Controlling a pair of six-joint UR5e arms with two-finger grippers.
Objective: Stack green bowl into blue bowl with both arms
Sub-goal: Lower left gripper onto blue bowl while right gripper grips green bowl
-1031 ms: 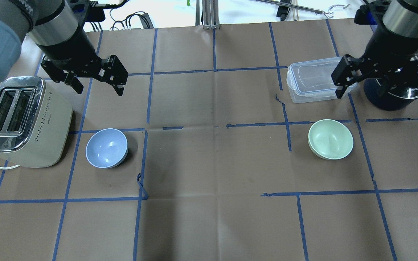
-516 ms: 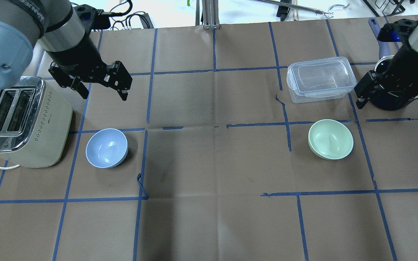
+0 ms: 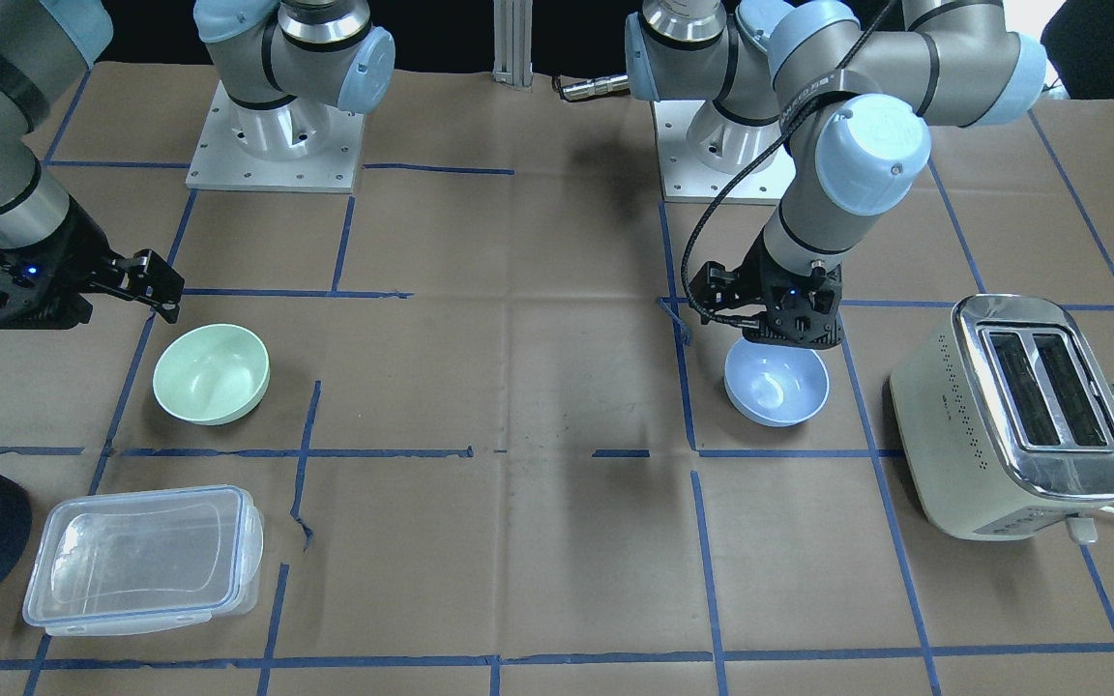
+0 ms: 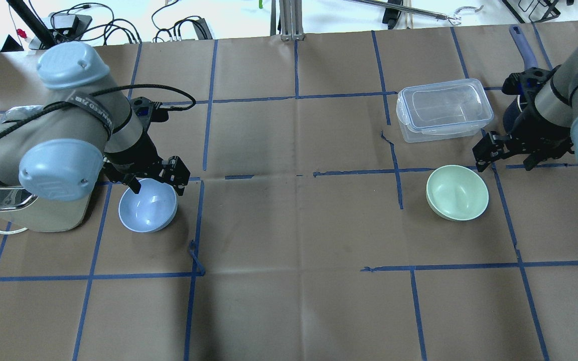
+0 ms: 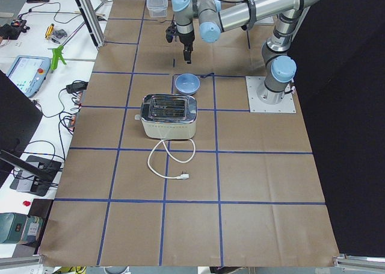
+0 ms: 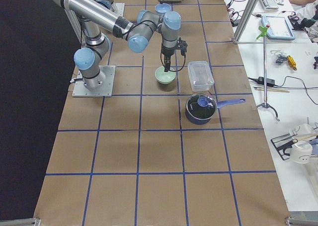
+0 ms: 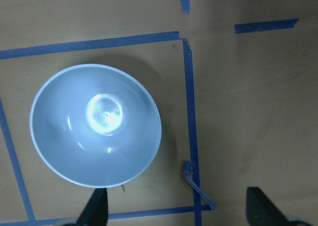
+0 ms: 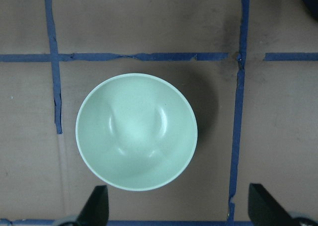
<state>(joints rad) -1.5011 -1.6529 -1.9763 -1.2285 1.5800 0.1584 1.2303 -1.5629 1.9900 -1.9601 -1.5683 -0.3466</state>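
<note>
The blue bowl (image 4: 147,205) sits upright next to the toaster; it also shows in the front view (image 3: 776,387) and the left wrist view (image 7: 97,124). My left gripper (image 4: 158,188) is open, high over the bowl's far rim; one finger is over the rim and the other over the table beside it. The green bowl (image 4: 457,192) sits upright on the right; it also shows in the front view (image 3: 211,372) and the right wrist view (image 8: 136,131). My right gripper (image 4: 504,161) is open and empty, just beyond the green bowl's far right side, apart from it.
A cream toaster (image 3: 1021,416) stands close beside the blue bowl. A clear blue-rimmed container (image 4: 443,109) and a dark pot (image 6: 200,109) lie beyond the green bowl. A loose curl of blue tape (image 4: 196,253) sticks up near the blue bowl.
Both arms have come down and toward the bowls. The left gripper moved from beyond the toaster to high over the blue bowl's far rim. The right gripper moved from the pot toward the green bowl.
</note>
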